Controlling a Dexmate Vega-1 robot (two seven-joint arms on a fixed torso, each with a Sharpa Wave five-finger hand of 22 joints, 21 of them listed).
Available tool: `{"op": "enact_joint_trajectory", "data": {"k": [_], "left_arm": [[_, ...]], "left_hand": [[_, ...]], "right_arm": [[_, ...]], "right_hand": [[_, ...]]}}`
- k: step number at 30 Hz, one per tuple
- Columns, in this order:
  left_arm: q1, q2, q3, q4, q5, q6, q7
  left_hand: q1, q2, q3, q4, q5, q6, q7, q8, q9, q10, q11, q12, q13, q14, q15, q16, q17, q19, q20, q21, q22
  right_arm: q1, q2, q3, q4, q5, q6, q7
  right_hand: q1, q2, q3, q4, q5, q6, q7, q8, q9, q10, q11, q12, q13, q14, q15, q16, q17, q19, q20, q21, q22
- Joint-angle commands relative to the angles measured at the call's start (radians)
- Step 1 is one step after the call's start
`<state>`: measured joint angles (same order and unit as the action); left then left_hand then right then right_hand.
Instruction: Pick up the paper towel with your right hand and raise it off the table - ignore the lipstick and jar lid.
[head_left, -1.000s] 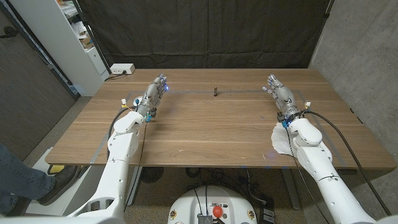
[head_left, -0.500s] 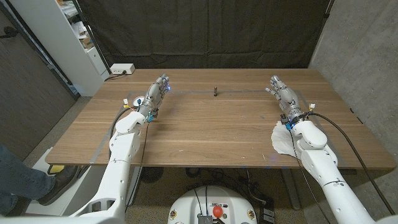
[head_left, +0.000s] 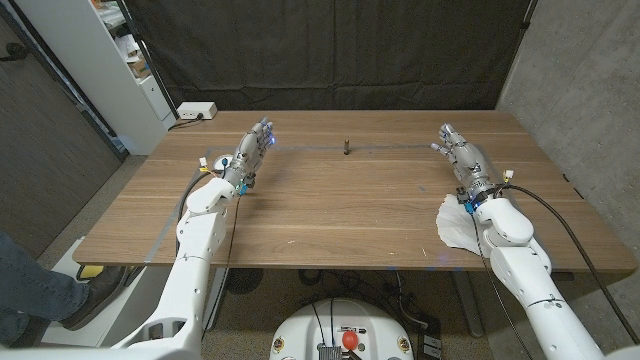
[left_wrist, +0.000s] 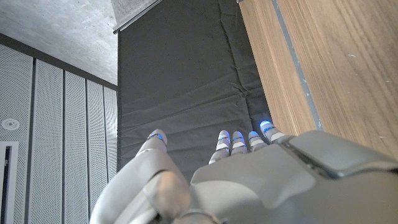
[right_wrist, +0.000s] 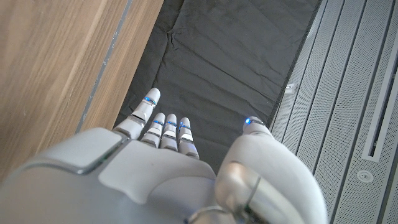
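Paper towel (head_left: 455, 224) lies crumpled beside the right forearm, behind the right hand (head_left: 463, 163); that hand is released, fingers extended, grasping nothing; left hand (head_left: 248, 155) likewise released.

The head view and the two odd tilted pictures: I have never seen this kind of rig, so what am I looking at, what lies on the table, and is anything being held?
It is a robot with two white arms, each ending in a fingered hand, standing at a wooden table. The wide picture comes from a camera on its head, looking down. The other two come from cameras on the wrists, looking along the palm of each hand, so they appear turned. The left hand and the right hand are both over the table with fingers stretched out, holding nothing. A crumpled white paper towel lies near the front edge beside the right forearm. A small dark upright thing, too small to identify, stands near the far middle.
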<state>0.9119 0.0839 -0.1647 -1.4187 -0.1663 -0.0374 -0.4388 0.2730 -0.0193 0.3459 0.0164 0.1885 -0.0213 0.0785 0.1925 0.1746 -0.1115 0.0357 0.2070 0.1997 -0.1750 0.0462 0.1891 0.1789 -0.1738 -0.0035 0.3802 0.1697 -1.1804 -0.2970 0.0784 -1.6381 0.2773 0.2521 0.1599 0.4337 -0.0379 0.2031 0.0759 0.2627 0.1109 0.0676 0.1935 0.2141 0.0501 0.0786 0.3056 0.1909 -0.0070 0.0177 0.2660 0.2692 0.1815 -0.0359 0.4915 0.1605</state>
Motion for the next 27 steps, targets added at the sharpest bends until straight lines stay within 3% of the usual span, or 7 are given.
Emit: {"op": "enact_joint_trajectory", "data": {"k": [1,27], "left_arm": [[-0.011,-0.001,0.006,0.010,-0.002,0.004,-0.009],[-0.007,-0.008,0.011,0.001,0.000,0.012,-0.008]], "left_hand": [[0.003,0.014,-0.001,-0.005,0.000,0.008,0.005,-0.001,0.003,-0.002,-0.004,0.002,0.003,-0.017,0.004,0.002,0.003,-0.131,0.008,-0.008,0.006],[0.002,0.020,-0.002,-0.009,-0.001,0.013,0.009,-0.002,0.004,0.000,-0.001,0.003,-0.001,-0.013,0.005,0.003,0.003,-0.130,0.010,-0.019,0.006]], "right_arm": [[-0.036,-0.002,0.020,-0.028,0.000,0.006,-0.003],[-0.094,-0.006,0.060,-0.076,0.000,0.016,0.003]], "right_hand": [[0.000,0.007,-0.001,-0.001,0.007,0.004,-0.001,0.007,0.002,0.008,0.005,-0.004,0.000,0.002,0.001,-0.003,-0.001,0.009,0.003,-0.004,0.004],[-0.002,0.010,-0.004,-0.003,0.010,0.006,-0.002,0.009,-0.004,0.018,0.003,-0.013,0.000,0.009,0.002,-0.004,-0.006,0.019,0.004,-0.018,0.004]]}}
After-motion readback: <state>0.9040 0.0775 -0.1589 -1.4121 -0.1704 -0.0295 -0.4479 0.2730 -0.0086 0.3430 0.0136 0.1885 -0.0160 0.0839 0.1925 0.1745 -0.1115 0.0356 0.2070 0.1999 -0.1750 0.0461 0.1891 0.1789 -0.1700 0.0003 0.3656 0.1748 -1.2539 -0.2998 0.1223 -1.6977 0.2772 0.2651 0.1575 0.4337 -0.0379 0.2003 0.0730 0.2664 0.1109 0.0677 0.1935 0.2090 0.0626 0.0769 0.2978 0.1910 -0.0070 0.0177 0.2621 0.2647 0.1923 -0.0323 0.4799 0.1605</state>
